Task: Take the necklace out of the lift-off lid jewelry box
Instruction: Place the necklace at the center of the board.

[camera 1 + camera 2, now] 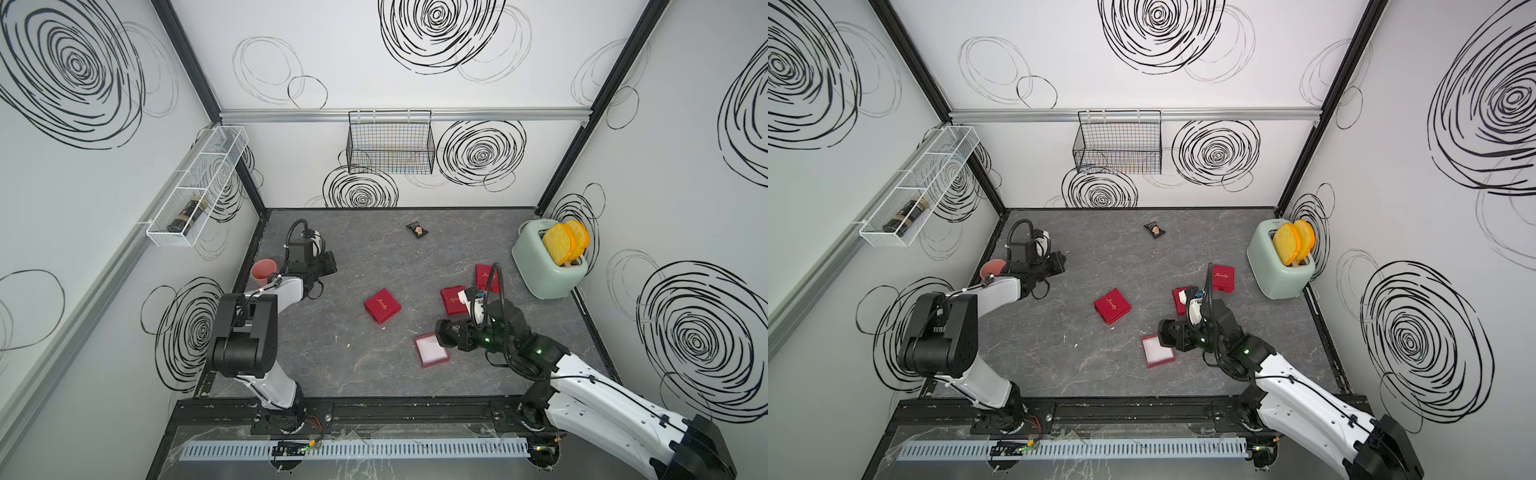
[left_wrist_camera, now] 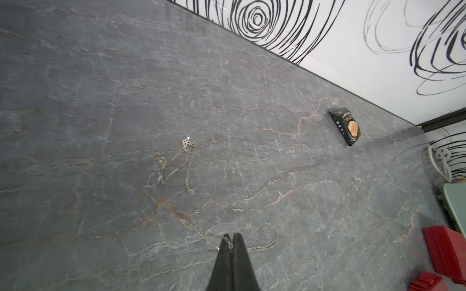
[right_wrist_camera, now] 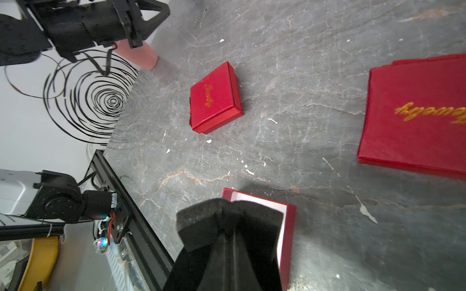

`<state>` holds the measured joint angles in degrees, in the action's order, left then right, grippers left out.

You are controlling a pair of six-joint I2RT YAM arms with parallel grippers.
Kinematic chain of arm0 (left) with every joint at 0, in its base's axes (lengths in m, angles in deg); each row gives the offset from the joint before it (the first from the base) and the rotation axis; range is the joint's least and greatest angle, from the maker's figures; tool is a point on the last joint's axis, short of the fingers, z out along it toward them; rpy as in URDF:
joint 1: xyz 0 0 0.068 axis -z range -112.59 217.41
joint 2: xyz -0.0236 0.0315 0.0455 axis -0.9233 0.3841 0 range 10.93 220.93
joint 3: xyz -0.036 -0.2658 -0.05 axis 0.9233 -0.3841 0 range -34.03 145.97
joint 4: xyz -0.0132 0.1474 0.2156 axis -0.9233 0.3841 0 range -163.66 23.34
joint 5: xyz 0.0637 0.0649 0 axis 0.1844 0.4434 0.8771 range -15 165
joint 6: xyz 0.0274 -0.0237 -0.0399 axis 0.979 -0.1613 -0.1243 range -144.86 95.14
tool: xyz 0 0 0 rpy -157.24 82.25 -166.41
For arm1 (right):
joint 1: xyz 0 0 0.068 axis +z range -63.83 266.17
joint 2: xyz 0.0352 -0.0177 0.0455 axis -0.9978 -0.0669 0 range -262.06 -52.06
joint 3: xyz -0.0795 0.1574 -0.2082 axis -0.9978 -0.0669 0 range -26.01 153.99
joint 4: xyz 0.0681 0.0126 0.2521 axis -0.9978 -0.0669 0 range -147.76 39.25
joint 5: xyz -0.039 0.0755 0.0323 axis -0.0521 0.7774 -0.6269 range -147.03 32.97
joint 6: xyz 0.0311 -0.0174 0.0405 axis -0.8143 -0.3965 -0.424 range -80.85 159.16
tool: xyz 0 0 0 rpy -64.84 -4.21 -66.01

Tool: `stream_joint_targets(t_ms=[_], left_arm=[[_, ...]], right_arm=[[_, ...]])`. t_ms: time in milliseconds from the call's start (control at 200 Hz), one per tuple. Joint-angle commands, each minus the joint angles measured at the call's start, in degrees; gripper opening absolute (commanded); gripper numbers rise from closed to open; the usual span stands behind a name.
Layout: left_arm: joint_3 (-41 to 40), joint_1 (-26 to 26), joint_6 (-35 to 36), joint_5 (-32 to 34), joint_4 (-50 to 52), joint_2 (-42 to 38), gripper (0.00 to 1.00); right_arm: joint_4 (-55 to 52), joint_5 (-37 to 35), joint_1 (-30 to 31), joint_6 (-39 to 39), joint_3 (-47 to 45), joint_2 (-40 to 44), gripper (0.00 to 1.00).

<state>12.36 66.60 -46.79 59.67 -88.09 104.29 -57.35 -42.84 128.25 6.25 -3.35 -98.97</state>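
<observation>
Silvery, pale and very fine: found the thin chain necklace [image 2: 201,233] out on the grey veined stone-look tabletop [image 2: 100,88], on the left half toward the back, well apart from every red box; saw it running up to the tips of the black left gripper [image 2: 232,238] and on past them; found those jaws pressed fully together; could not tell whether pinching the links or merely resting at them. Noted a second fine silvery chain with a small pendant [image 2: 186,143] lying loose on the same surface, near the first, touching neither it nor the gripper; could not make out either chain in the top views, too fine. Found the black right gripper [image 1: 439,333] closed tight, poised over one edge of the open red square box with a white lining [image 3: 290,226]; saw a rough black foam-like lump [image 3: 228,219] at its tips in the right wrist view; could not tell whether a gripped piece or the finger pads themselves. Spotted a closed red square box with gold script [image 1: 382,306] near the middle of the table; a flat red square piece with gold script [image 1: 451,301] beside the right wrist, partly hidden by it; another red box [image 1: 1223,277] just behind that.
</observation>
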Motion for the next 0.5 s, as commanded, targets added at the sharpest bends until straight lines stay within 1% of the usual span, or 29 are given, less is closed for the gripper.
stream_joint_targets(t_ms=[0,135,340,365,445,495], left_arm=[[-2.52,-0.05,-0.01,0.30,-1.66,-2.46,0.01],[-5.52,-1.31,0.38,2.49,-0.94,-4.44,0.01],[-9.49,-3.41,-0.99,5.20,-1.82,-7.63,0.02],[-9.83,-3.53,-1.14,5.44,-1.93,-7.85,0.07],[-10.89,-4.08,-1.67,6.02,-2.33,-8.69,0.10],[-11.72,-4.80,-2.36,5.94,-2.92,-9.15,0.14]], right_arm=[[1.17,-4.72,2.21,0.47,1.68,-2.46,0.05],[1.01,-8.67,5.59,-0.11,3.02,-5.07,0.05],[1.88,-13.58,9.92,-2.14,3.24,-8.36,0.04],[1.92,-14.09,10.38,-2.39,3.27,-8.74,0.04],[1.67,-15.73,11.61,-3.09,3.45,-10.14,0.04],[1.54,-16.59,12.30,-3.68,3.67,-10.96,0.04]])
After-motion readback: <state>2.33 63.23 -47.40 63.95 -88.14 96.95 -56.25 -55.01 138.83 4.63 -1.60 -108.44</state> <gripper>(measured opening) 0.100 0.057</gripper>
